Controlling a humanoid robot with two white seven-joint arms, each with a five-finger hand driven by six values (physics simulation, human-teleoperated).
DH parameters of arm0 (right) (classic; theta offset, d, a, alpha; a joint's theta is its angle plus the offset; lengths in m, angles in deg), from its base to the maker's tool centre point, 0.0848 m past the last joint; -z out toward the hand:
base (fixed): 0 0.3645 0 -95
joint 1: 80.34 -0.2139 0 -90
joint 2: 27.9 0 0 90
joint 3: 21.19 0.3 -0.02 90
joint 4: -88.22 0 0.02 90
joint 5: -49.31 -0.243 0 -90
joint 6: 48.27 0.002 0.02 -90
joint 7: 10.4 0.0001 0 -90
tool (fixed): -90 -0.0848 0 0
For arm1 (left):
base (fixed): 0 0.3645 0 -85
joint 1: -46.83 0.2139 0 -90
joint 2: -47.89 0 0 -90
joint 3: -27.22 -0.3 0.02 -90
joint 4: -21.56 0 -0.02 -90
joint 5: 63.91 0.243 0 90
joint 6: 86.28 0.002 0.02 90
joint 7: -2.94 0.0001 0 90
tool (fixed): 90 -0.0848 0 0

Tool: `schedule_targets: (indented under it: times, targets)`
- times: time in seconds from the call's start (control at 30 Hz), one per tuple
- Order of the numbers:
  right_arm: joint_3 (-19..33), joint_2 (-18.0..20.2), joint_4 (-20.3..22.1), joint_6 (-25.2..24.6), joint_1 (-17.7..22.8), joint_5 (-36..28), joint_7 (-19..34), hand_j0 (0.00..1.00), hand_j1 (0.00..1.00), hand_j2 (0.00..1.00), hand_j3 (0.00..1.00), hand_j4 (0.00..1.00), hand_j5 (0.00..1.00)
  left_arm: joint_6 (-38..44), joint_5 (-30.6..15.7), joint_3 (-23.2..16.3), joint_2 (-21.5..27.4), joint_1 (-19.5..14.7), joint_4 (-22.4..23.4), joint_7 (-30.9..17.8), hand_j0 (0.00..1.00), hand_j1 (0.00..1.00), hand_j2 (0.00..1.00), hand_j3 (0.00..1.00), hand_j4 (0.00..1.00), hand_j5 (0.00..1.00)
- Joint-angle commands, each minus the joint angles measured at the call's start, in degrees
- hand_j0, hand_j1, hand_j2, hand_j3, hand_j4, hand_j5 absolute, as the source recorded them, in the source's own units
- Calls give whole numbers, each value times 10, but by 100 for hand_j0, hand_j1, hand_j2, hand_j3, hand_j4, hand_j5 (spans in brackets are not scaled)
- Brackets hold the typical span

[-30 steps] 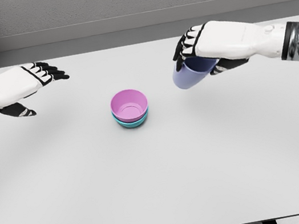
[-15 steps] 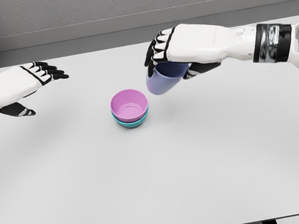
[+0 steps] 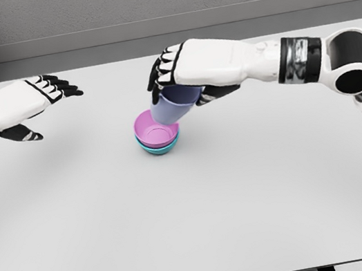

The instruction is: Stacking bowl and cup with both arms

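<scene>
Right robot hand [image 3: 182, 79] clamps the lavender cup [image 3: 172, 105] by its rim, over the pink bowl [image 3: 155, 127] at centre frame; probably light, rigid, slippery plastic. Left robot hand [image 3: 28, 106] hangs open, upper left.

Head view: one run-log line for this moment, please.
right hand: holds purple cup over pink bowl | pink bowl: nested in teal bowl | left hand: open, idle

My right arm reaches in from the right edge toward the frame's upper middle, wrist level, my right hand [image 3: 182, 79] palm down with fingers curled in a grasp. My left hand [image 3: 22, 107] hangs at the upper left, fingers extended and relaxed, thumb below, holding nothing.
</scene>
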Motion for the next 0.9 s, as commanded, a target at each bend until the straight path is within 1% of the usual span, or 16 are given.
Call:
schedule_targets:
  times: [0.0, 0.07, 0.37, 0.6, 0.87]
  targets:
    - [-4, -13, -10, -1, 0, -1, 0, 61, 61, 61, 61, 61, 61, 1, -3, 0, 0, -1, 0, 0, 100, 100, 100, 100, 100, 100]
    - [-22, -23, -30, -1, -10, -1, 0, 61, 61, 61, 61, 61, 61, 1, -3, 0, 0, -1, 0, 0, 100, 100, 100, 100, 100, 100]
    - [-39, -38, -83, -1, -23, 0, -1, 61, 61, 61, 61, 61, 61, 1, -3, 0, 0, -1, 0, 0, 100, 100, 100, 100, 100, 100]
    - [-55, -57, -101, -1, -28, 0, 0, 61, 61, 61, 61, 61, 61, 1, -3, 0, 1, 0, 0, 0, 100, 100, 100, 100, 100, 100]
    - [-67, -62, -126, -1, -29, 9, 0, 62, 62, 62, 62, 62, 62, 1, -3, 0, 0, -1, 0, 0, 100, 100, 100, 100, 100, 100]
